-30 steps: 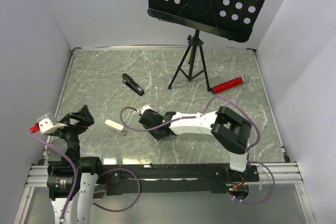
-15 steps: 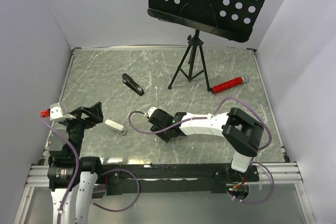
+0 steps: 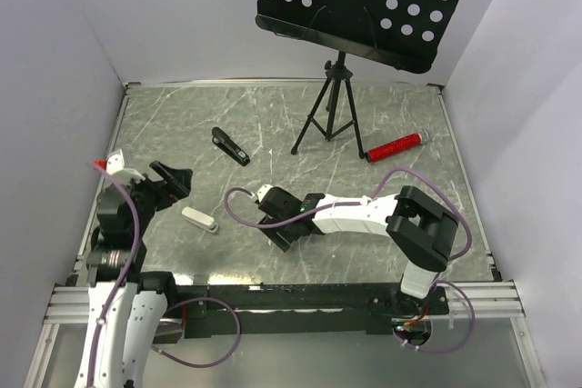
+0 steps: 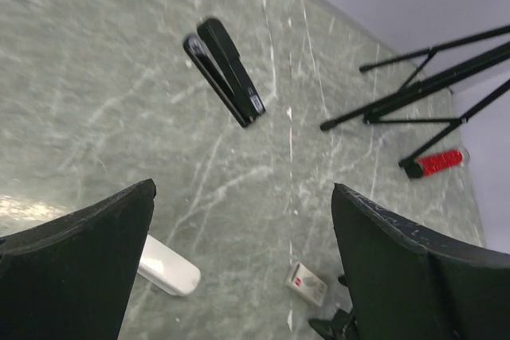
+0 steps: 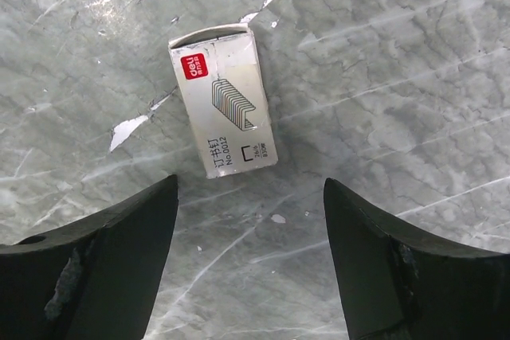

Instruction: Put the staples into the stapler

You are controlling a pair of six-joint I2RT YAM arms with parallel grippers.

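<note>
Black right end effector point(image 5: 249, 197) low, spread wide before staple box point(image 5: 223, 99); left end effector point(image 4: 243, 197) raised, released; marbled surface point(image 3: 182, 115), stapler point(image 4: 225, 71) ten o'clock of centre.

Even, bright light (slight wrist blur)

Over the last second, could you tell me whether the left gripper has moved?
Yes. In the top view the left gripper has swung away from the near edge and rightward, toward the black stapler, which stayed put.
</note>
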